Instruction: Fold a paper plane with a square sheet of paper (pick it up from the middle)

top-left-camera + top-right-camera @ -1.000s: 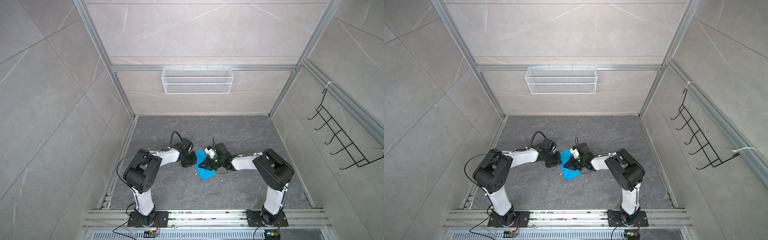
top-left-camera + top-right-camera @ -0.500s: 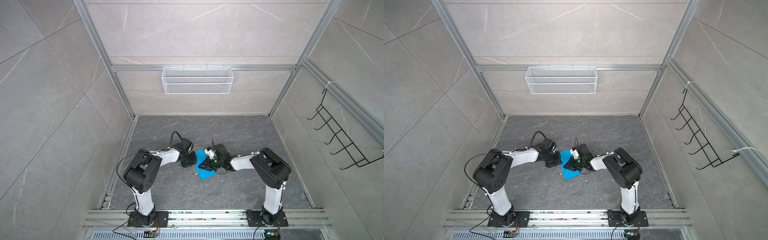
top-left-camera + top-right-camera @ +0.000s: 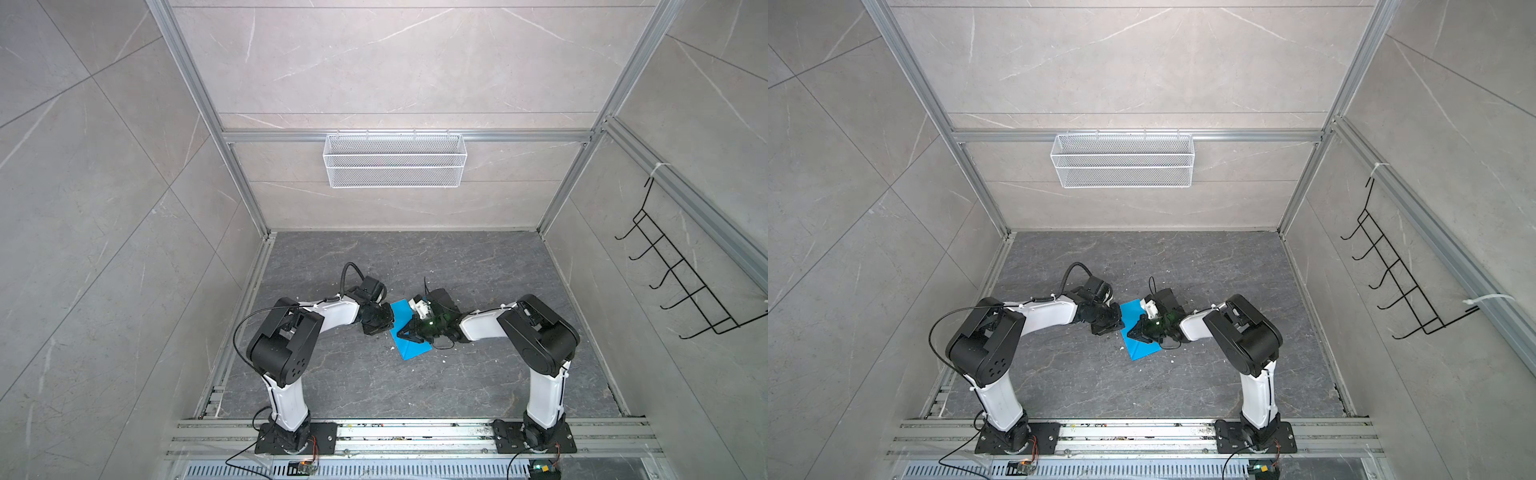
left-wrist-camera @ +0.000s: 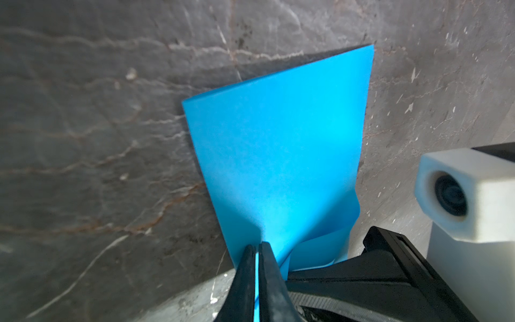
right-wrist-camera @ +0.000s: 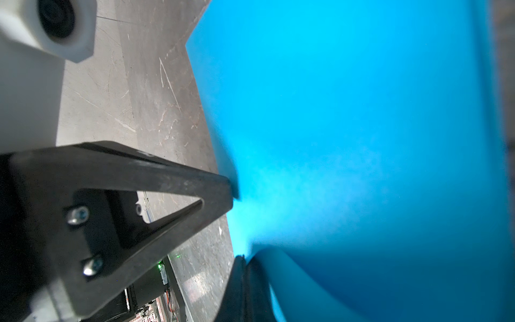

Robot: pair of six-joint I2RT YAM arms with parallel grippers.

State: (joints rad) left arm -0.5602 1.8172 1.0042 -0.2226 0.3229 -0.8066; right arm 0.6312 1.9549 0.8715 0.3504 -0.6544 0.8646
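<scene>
The square sheet of paper (image 3: 413, 351) (image 3: 1142, 351) is bright blue and lies partly folded over on the dark stone floor between the two arms. My left gripper (image 3: 390, 321) (image 3: 1120, 322) (image 4: 257, 246) is shut on the paper's edge, and a thin blue strip shows between its fingers. My right gripper (image 3: 401, 334) (image 3: 1130, 332) (image 5: 243, 258) comes from the opposite side and is shut on a raised fold of the paper (image 5: 348, 125). The paper (image 4: 278, 156) stretches away flat from the left fingertips and buckles near the right gripper. No paper plane shape shows.
A white wire basket (image 3: 395, 160) hangs on the back wall. A black hook rack (image 3: 681, 282) is on the right wall. An aluminium rail (image 3: 415, 432) carries both arm bases along the front. Small white specks dot the floor around the paper.
The right arm's elbow has shifted slightly to the left. Both grippers stay shut on the paper, which has hardly moved.
</scene>
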